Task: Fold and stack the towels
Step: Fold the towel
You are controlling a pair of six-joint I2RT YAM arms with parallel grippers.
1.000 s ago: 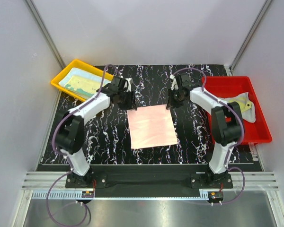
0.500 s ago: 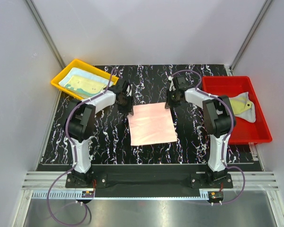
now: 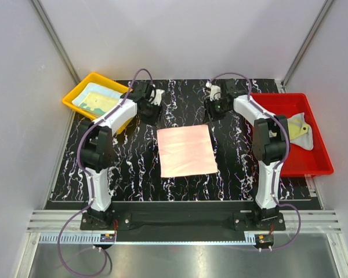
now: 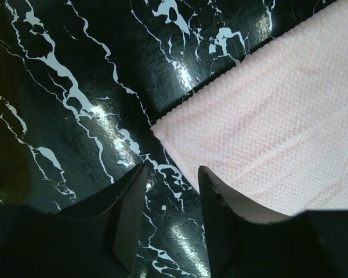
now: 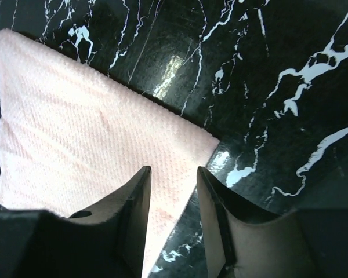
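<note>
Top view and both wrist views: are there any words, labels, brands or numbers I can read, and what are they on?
No readable text in any view.
The pink towel, red tray, yellow tray and table are unprinted.
The small tag by the left arm's base is too small to read.

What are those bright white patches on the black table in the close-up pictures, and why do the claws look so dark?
Left wrist view: light glares off the glossy marble-patterned table, and the left gripper's fingers are nearly silhouettes, shaded from it. Right wrist view: similar glare spots beside the pink towel. Top external view: evenly lit and sharp, with only faint shadows.
</note>
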